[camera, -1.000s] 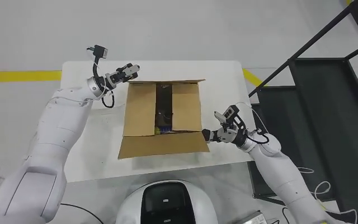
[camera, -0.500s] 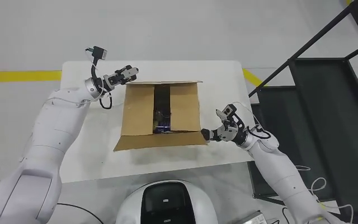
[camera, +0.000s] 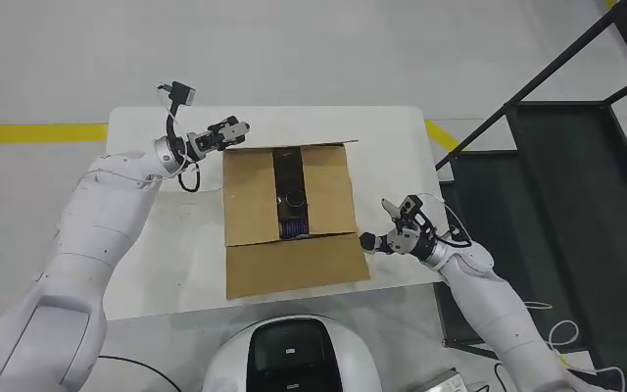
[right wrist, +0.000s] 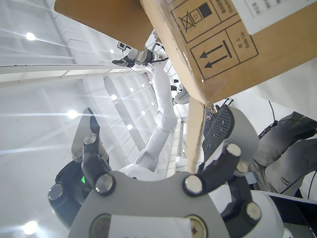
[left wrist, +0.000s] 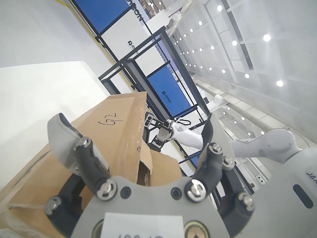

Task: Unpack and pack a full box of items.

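Top, left wrist and right wrist views of a two-armed robot at a white worktop (camera: 157,265).

The cardboard box (camera: 248,196) stands near the middle of the worktop. Its two long top flaps lie almost flat over the opening, leaving a dark slot between them. In the slot are a dark round-topped item (camera: 291,202) and, nearer the robot, a blue item (camera: 294,229); neither can be identified further. The near flap (camera: 297,265) is folded outward toward the robot and sticks out roughly level over the worktop.

The left pincer (camera: 235,128) sits just beside the box's far left corner. In the left wrist view its fingers are spread wide with nothing held, and the top of the box lies just beyond them. Whether it touches the box cannot be told.

The right pincer (camera: 370,241) is at the box's near right corner, where the near flap meets the side wall. In the right wrist view its fingers are spread wide. The flap's edge runs between them, close against the ribbed pad (right wrist: 218,125) of one finger and well clear of the other.
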Controlling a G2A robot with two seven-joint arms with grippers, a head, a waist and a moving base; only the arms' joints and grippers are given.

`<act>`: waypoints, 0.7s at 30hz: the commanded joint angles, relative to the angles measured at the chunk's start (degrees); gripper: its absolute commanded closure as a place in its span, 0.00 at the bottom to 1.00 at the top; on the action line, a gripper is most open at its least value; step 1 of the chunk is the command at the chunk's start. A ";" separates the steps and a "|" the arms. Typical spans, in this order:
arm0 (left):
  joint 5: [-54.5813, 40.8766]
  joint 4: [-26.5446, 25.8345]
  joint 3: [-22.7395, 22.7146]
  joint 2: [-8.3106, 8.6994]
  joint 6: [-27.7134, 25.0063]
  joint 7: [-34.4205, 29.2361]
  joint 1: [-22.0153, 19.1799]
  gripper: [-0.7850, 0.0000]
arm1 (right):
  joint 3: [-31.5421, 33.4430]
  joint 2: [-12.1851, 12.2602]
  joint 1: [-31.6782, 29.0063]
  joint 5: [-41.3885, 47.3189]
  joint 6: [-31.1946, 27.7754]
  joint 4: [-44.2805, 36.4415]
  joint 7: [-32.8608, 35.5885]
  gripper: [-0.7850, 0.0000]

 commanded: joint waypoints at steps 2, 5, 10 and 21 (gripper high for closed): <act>-0.33 -0.07 0.51 0.11 -0.28 0.29 -0.16 0.00 | 0.56 0.08 -1.29 1.16 0.95 -1.57 1.31 0.00; -0.57 0.00 1.08 0.16 -0.53 0.53 -0.35 0.00 | 0.93 0.10 -2.72 2.92 2.34 -3.94 2.70 0.00; -0.80 0.17 2.10 0.15 -0.99 1.00 -0.62 0.00 | 1.71 0.19 -4.39 3.54 3.46 -7.07 2.60 0.00; -1.19 0.03 3.93 0.35 -1.61 1.62 -1.29 0.00 | 3.88 -0.37 -3.06 6.93 -0.02 -9.53 -2.46 0.00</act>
